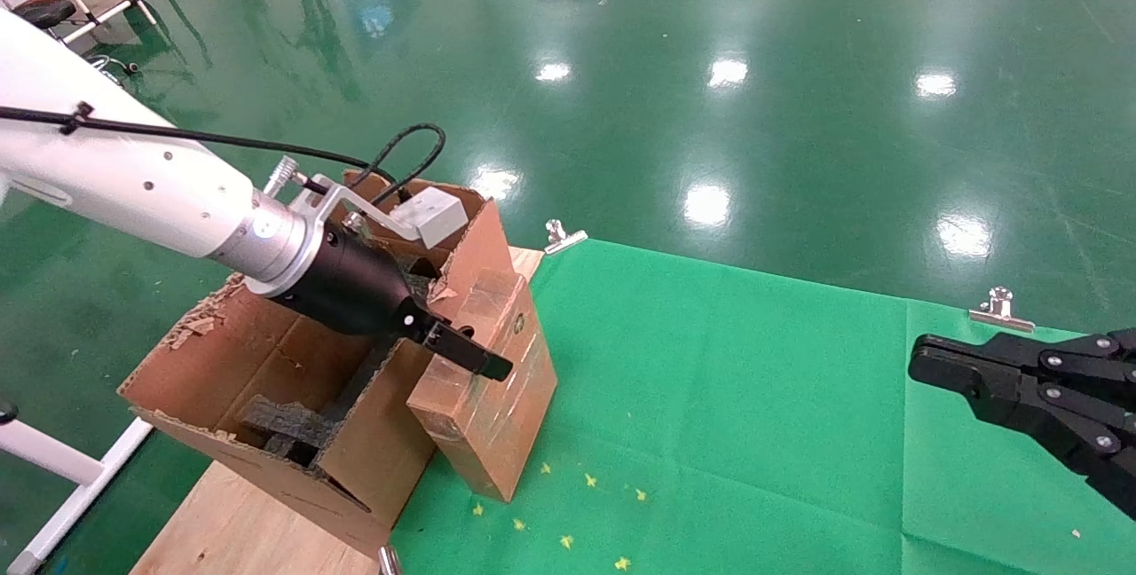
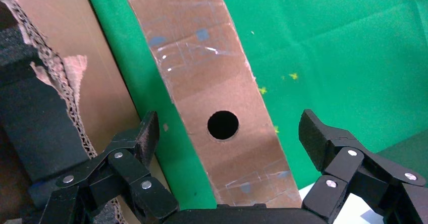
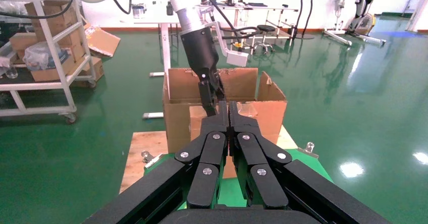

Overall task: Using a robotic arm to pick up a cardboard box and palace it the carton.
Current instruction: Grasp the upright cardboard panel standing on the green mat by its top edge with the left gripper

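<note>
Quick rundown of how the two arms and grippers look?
The left arm is a white tube ending in a silver wrist ring, then a black tapered body. A thin black cable runs along it to a small grey camera block on a silver bracket. The left gripper is black, its linkage jaws joined by silver rivets. The right gripper is all black with the same riveted linkages; no white arm shows behind it.

wooden table (image 1: 231, 522) bears green cloth (image 1: 754, 397), carton (image 1: 266, 380), cardboard box (image 1: 488, 415).
</note>
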